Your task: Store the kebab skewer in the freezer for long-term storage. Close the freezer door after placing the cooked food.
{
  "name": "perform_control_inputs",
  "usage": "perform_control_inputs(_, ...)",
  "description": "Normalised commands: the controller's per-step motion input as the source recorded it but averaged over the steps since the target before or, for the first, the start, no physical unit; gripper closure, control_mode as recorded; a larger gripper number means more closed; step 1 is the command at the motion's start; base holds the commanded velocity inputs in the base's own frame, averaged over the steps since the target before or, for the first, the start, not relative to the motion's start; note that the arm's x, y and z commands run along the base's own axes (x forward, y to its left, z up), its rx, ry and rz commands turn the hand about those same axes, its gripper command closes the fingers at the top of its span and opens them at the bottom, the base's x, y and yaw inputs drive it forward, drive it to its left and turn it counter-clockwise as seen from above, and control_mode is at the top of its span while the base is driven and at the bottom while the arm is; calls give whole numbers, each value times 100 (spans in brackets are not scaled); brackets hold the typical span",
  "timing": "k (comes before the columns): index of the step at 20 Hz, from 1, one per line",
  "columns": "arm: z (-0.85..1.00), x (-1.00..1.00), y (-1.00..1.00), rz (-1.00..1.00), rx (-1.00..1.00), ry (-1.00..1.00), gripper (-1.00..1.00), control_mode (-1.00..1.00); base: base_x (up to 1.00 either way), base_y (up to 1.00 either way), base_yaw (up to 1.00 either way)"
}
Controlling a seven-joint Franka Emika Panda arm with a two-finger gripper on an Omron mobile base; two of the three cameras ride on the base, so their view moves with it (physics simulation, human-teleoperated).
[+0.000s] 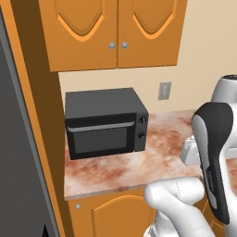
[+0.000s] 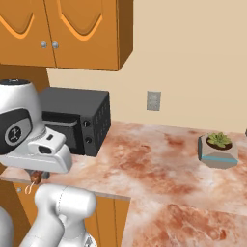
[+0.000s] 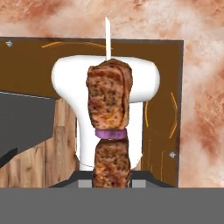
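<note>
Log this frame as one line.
gripper: shut on kebab skewer | skewer: lifted, clear of counter | freezer door: at left edge | stage: carrying

Kitchen: wooden cabinets (image 1: 113,32), marble counter (image 2: 159,164), microwave (image 1: 105,122).

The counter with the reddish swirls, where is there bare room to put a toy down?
The counter is bare between the black microwave and the little potted plant, below the wall outlet, plus a strip in front of the microwave. It is crowded near the front edge, where the gripper holds the kebab skewer.
</note>
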Motion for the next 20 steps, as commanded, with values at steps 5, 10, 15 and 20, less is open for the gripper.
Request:
perform_control_inputs(5,0,-1,8,4,0,2,100,-100,0,0,0)
perform_control_inputs(10,0,0,0,0,0,0,100,-100,0,0,0)
perform_control_inputs(15,0,-2,0,0,0,0,100,-100,0,0,0)
perform_control_inputs(20,0,0,0,0,0,0,100,100,-33,0,0)
